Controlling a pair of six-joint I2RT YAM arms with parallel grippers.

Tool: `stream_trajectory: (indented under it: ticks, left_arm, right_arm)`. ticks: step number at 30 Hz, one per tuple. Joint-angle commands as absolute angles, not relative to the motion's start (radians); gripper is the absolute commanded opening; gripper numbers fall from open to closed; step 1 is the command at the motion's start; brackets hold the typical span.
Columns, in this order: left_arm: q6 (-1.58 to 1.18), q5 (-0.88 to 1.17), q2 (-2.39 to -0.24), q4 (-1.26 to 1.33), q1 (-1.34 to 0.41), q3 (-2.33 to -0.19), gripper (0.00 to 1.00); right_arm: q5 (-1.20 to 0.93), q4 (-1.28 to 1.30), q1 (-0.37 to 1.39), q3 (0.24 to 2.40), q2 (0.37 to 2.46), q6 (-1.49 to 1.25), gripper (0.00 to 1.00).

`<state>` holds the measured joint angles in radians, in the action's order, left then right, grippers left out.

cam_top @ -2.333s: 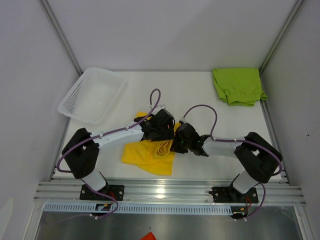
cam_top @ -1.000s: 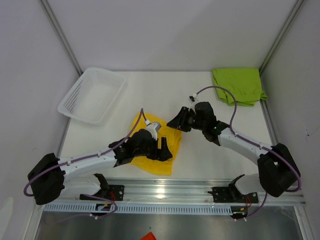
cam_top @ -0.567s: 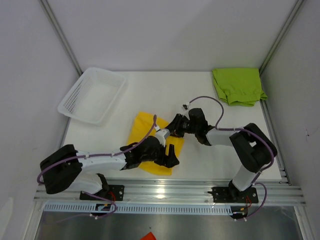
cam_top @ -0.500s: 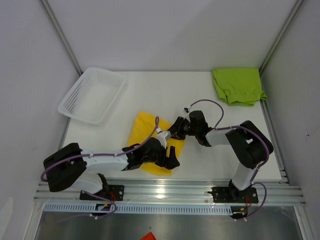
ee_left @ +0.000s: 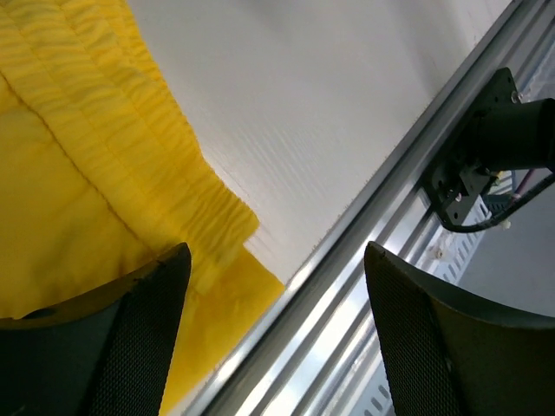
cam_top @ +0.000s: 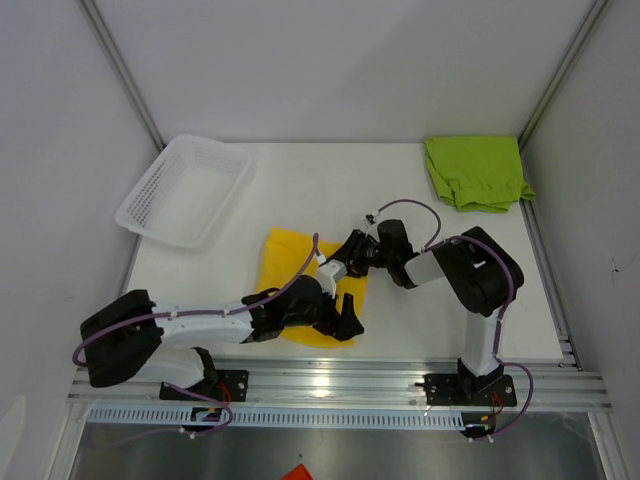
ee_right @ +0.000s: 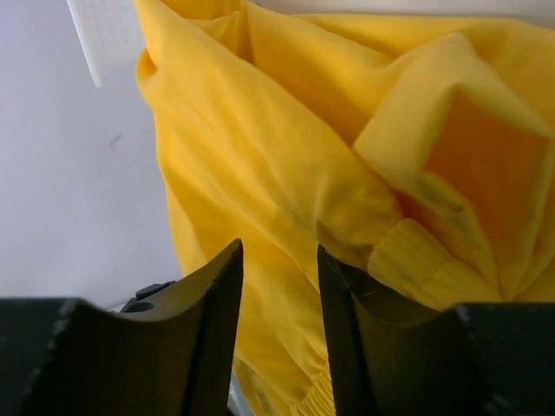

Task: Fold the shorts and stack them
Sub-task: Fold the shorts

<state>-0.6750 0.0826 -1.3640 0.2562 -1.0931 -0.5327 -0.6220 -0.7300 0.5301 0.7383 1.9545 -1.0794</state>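
With yellow shorts (cam_top: 288, 272) near centre, green shorts (cam_top: 475, 172) far right, left gripper (ee_left: 277, 260) wide open and right gripper (ee_right: 279, 253) narrowly open, pinching only one layer could drag the fold apart.

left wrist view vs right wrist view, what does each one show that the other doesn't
Only the left wrist view shows bare white table, the metal rail at its edge and the elastic waistband of the yellow shorts. Only the right wrist view shows bunched folds and what looks like a corner of the white basket. Both show the yellow shorts beyond their own fingers: left end effector wide open, right end effector narrowly apart.
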Motion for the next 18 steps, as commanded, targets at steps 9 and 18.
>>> stream_trajectory:
  ticks: [9,18]
  left_arm:
    - [-0.640,0.229,-1.057,-0.034,-0.895,-0.673,0.84]
    - [-0.561,0.133,-1.028,-0.120,-0.824,-0.681,0.85]
  right_arm:
    - [-0.549,-0.327,0.483,0.937,1.768,-0.805,1.00]
    - [-0.486,-0.074,0.454,0.833,1.442,-0.700,0.99]
